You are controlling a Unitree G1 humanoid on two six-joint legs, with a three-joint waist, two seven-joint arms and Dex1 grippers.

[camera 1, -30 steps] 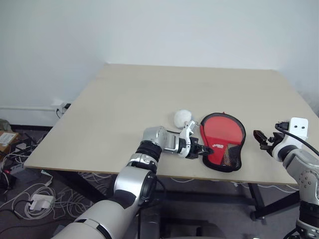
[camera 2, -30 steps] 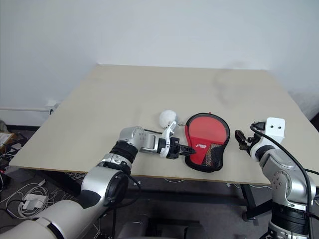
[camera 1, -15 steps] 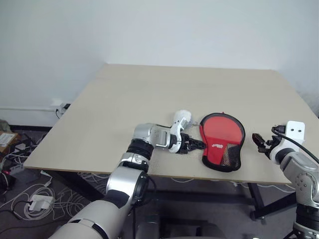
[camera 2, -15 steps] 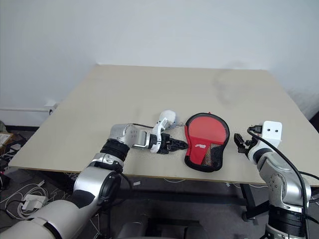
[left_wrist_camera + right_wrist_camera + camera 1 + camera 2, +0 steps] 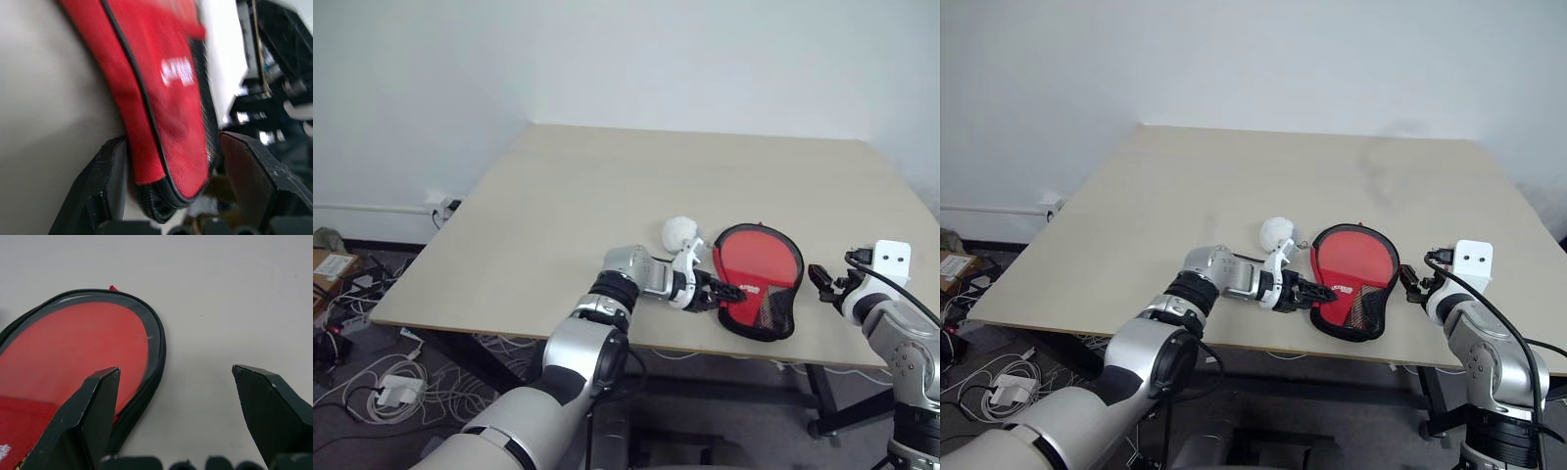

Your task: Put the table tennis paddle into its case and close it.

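White walls stand behind a pale worktop, with cables on the floor below its left side. At the near edge the case lies flat, the paddle's red face showing through its clear half, so the paddle looks already inside and closing is the step in hand. The left pincer stands wide with the case's narrow handle end between its fingers, not clamped. The right pincer hovers open just beside the round end. Next, I'd guess, comes finding the zip pull. A white ball sits behind the left pincer.
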